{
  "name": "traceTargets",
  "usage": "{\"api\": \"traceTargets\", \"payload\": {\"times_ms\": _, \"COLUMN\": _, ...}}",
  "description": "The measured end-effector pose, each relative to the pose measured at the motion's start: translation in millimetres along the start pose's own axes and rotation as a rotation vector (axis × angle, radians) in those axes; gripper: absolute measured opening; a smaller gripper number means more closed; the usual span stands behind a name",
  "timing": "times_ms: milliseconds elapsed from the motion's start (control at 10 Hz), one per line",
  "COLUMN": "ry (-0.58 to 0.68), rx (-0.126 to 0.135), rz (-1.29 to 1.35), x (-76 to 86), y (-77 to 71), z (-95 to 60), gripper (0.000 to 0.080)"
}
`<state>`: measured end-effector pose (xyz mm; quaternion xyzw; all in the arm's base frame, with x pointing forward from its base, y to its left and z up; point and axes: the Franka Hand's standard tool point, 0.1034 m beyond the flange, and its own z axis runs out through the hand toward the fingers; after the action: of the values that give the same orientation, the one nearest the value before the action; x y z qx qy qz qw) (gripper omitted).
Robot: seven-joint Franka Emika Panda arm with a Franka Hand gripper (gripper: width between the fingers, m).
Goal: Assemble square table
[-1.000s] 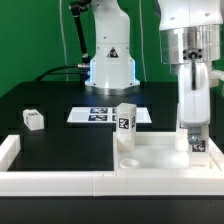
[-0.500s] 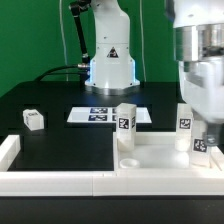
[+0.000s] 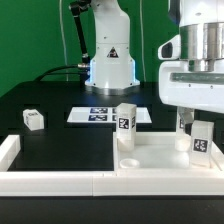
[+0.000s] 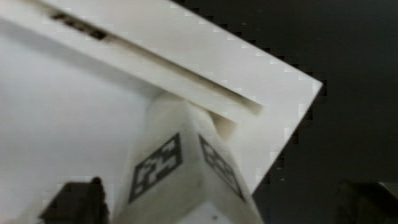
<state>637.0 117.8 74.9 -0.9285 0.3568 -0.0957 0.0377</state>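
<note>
The square table's white slab (image 3: pixel 160 152) lies flat at the exterior view's front right. Three white tagged legs stand upright on it: one at its far left corner (image 3: pixel 125 119), one at the far right (image 3: pixel 184 122), and one at the near right (image 3: pixel 202 141). My gripper (image 3: pixel 200 112) hangs just above that near right leg, jaws open and holding nothing. In the wrist view the leg (image 4: pixel 187 160) rises toward the camera from the slab's corner (image 4: pixel 107 90). My gripper (image 4: pixel 222 205) straddles it, with dark fingertips (image 4: pixel 71 203) clear of it on either side.
One more small tagged leg (image 3: pixel 33 118) lies loose on the black table at the exterior view's left. The marker board (image 3: pixel 100 115) lies behind the slab. A long white U-shaped rail (image 3: pixel 55 181) runs along the front, left and right edges. The arm's base (image 3: pixel 110 62) stands at the back.
The jaws have opened and let go of the near right leg, which stays standing on the slab. The gripper has stayed at the same height.
</note>
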Motion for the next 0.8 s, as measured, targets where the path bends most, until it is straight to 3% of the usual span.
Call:
{"api": "traceTargets", "payload": {"times_ms": 100, "ry": 0.0, "rx": -0.001, "rz": -0.13, "x": -0.4, "y": 1.3, "z": 2.2, "gripper": 0.0649}}
{"api": "traceTargets", "payload": {"times_ms": 300, "ry": 0.0, "rx": 0.0, "rz": -0.095, "x": 0.0, "y": 1.2, "z": 2.1, "gripper": 0.0647}}
{"api": "traceTargets", "payload": {"times_ms": 400, "ry": 0.0, "rx": 0.0, "rz": -0.086, "x": 0.1, "y": 1.3, "z": 2.1, "gripper": 0.0545}}
{"api": "traceTargets", "payload": {"times_ms": 500, "ry": 0.0, "rx": 0.0, "rz": -0.047, "x": 0.1, "y": 1.4, "z": 2.1, "gripper": 0.0372}}
{"api": "traceTargets", "payload": {"times_ms": 600, "ry": -0.005, "rx": -0.009, "rz": 0.032, "x": 0.0, "y": 5.3, "z": 3.4, "gripper": 0.0372}}
{"api": "traceTargets", "payload": {"times_ms": 700, "ry": -0.005, "rx": -0.011, "rz": 0.121, "x": 0.6, "y": 6.7, "z": 3.6, "gripper": 0.0295}}
{"api": "traceTargets", "payload": {"times_ms": 800, "ry": -0.004, "rx": -0.013, "rz": 0.195, "x": 2.0, "y": 8.5, "z": 3.7, "gripper": 0.0295}}
